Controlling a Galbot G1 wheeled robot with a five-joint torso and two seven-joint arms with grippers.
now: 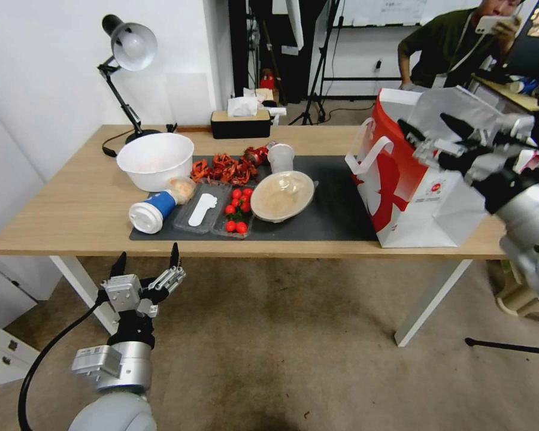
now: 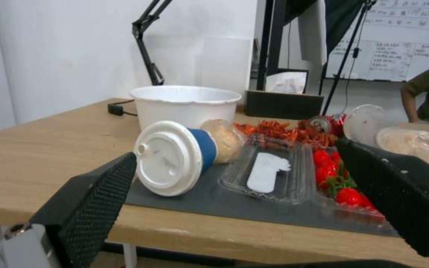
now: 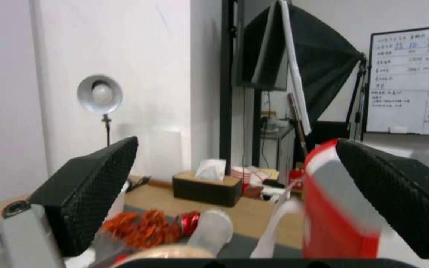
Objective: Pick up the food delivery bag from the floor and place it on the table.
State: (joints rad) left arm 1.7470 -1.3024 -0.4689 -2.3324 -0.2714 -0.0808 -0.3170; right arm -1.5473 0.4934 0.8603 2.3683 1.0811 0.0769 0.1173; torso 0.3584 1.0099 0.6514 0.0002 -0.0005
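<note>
On the tabletop's (image 1: pixel 72 203) right end the food delivery bag (image 1: pixel 422 197) stands; my right hand (image 1: pixel 428 140), spread wide at its rim, should withdraw clear.

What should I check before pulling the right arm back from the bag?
1. Food delivery bag standing on the table: ok, upright at the table's right end.
2. Bag base fully supported: ok, its front corner sits just inside the near edge.
3. Right gripper released: ok, jaws apart at the bag's open top.
4. Fingers free of the white strap handles: cannot tell.
5. Bag clear of the covered bowl: ok, a gap of dark mat between them.
6. Left gripper out of the way: ok, open, below the table's front edge.
</note>
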